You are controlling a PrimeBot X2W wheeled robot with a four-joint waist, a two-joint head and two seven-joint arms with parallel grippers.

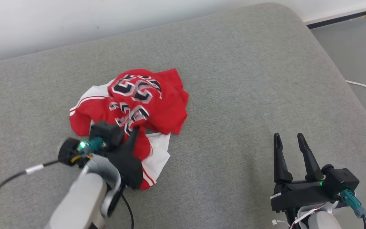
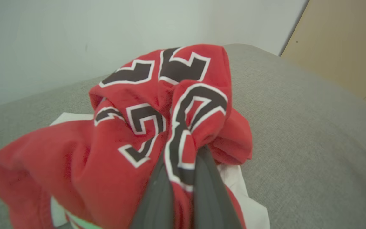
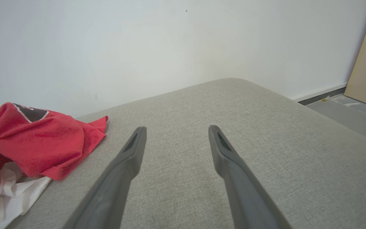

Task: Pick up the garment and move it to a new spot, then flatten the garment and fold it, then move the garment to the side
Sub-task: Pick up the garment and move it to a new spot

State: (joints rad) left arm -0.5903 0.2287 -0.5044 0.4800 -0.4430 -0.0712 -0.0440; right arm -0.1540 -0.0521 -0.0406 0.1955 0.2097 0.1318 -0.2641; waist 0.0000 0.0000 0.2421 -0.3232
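garment (image 1: 157, 105) lies bunched, pinched by left claw (image 1: 135, 130), right claw (image 1: 288, 136) spread.

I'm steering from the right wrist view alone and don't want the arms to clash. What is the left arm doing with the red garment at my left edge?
Observer: The left gripper is shut on a bunched fold of the garment, on the side nearest the robot.
Operator: Is the garment lifted off the surface?
Observer: Only the pinched fold is. In the head view the rest lies crumpled on the grey cushion, with a white panel underneath.
Operator: Does the left arm cross my path to it?
Observer: No. The pale left forearm comes in from the lower left, and only bare cushion lies between the garment and the right gripper.
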